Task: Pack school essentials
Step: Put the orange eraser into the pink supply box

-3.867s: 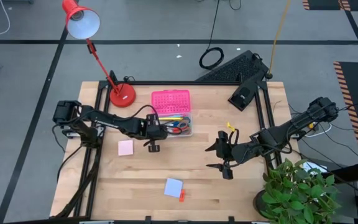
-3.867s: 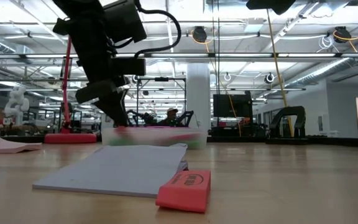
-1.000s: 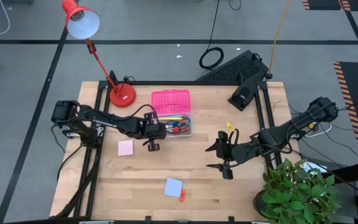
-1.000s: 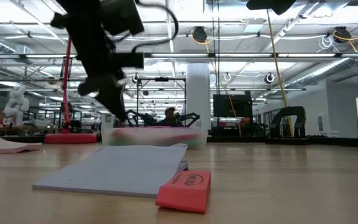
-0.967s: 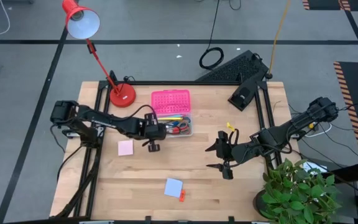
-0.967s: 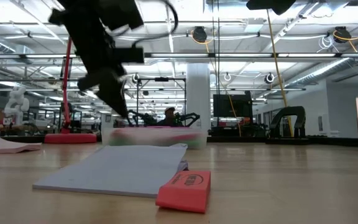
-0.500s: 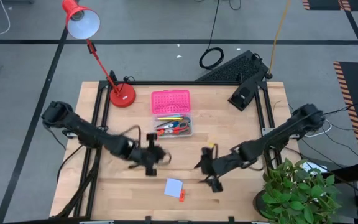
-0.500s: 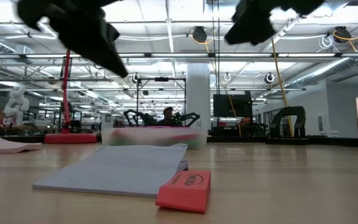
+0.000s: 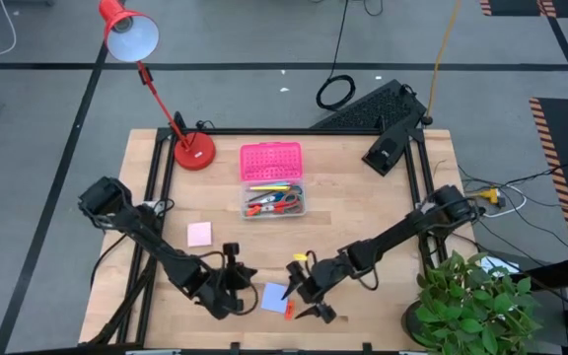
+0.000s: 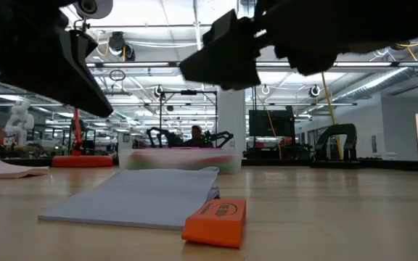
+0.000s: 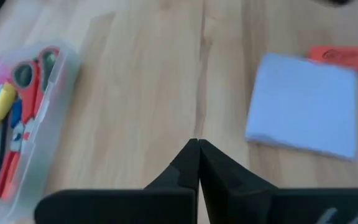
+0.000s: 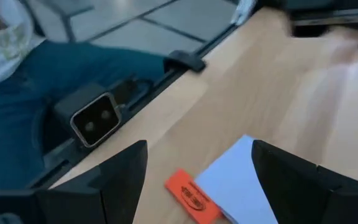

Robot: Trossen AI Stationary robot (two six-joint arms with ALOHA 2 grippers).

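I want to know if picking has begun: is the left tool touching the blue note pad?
Apart. In the left wrist view, bare wood separates the shut left tool from the blue note pad.

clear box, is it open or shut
Open. In the high view the clear box shows scissors and pencils uncovered, with its pink lid folded back flat on the table behind it.

A pale wooden table [image 9: 363, 197] stands on a grey floor [image 9: 245, 39] crossed by dark tape lines. A red desk lamp [image 9: 126, 35] rises from the table's far left corner. A potted green plant [image 9: 471, 301] sits at its near right corner. Beyond the table, a large hall shows ceiling strip lights [image 10: 187, 65] and a white column [image 10: 232, 112].
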